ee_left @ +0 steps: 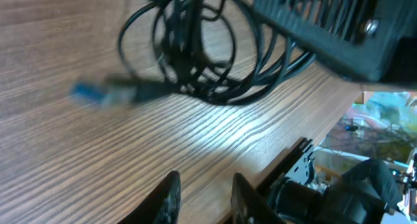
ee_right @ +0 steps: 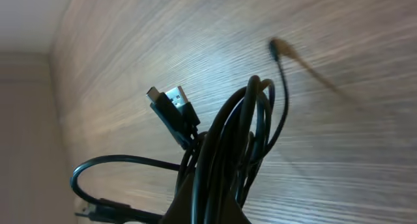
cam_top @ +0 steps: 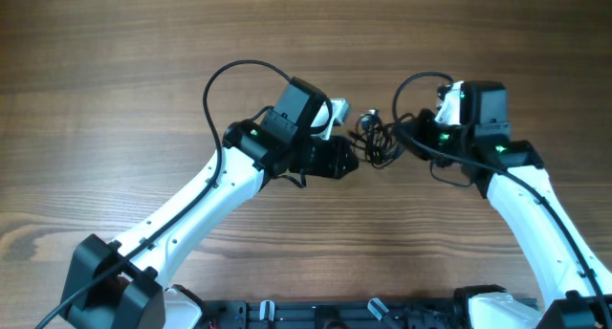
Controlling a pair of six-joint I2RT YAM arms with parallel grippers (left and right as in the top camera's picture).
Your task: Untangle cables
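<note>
step: early, bunch gripped, nothing separated | cables (cam_top: 376, 138) coiled centre of overhead frame, between arms | right gripper (cam_top: 409, 138) clamped on cables | left gripper (ee_left: 205, 199) fingers apart, empty, beside bunch | next: left must pinch one loop or plug end (ee_right: 171, 97) and draw it toward frame left

Setting: a robotics lab bench, as far as you can tell. A white-and-black left arm (cam_top: 191, 205) and right arm (cam_top: 545, 214), each with green status lights (cam_top: 251, 133), rise from a black mounting rail (cam_top: 316, 315) at the near edge of a wood-grain table (cam_top: 115, 61). Past one table edge you see what looks like a bare pale wall (ee_right: 26, 15); past another, blurred clutter (ee_left: 384, 113).
</note>
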